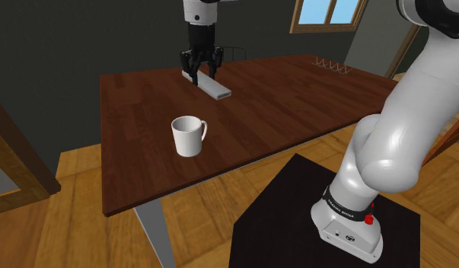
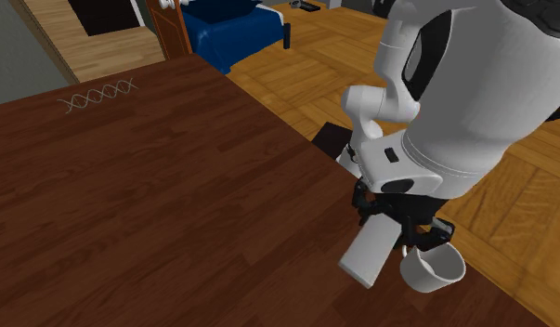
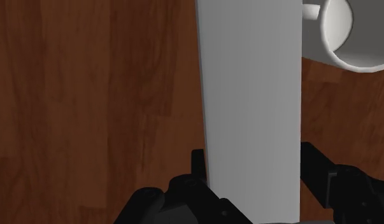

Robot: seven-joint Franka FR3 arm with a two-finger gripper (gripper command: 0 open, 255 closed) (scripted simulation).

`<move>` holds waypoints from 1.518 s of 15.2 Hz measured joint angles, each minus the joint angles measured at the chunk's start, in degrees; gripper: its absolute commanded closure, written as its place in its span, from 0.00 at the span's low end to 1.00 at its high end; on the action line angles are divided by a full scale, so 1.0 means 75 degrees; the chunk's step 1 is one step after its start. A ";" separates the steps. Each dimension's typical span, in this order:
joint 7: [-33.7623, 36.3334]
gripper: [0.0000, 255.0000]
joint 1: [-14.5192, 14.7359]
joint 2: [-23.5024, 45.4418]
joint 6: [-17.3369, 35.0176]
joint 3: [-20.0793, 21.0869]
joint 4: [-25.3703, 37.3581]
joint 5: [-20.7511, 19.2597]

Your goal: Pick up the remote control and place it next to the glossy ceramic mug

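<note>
One grey remote control sits clamped in the pincer, near the mug.

A home: plank floor, blue sofa, wood-framed window, dark wooden table.

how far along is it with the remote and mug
Done: the gripper is at the grey remote, fingers clasping one end. In hand: bringing it to its place by the mug; it has left the table. Left: setting it down beside the white mug, already close, and letting go.
</note>
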 measured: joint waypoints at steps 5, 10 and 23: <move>0.0285 1.00 0.0124 0.0147 0.0278 0.0149 -0.0139 0.0013; 0.0308 1.00 0.0129 0.0151 0.0762 0.0155 -0.0620 0.0010; 0.0330 1.00 0.0124 0.0440 0.2104 0.0151 -0.1673 -0.0005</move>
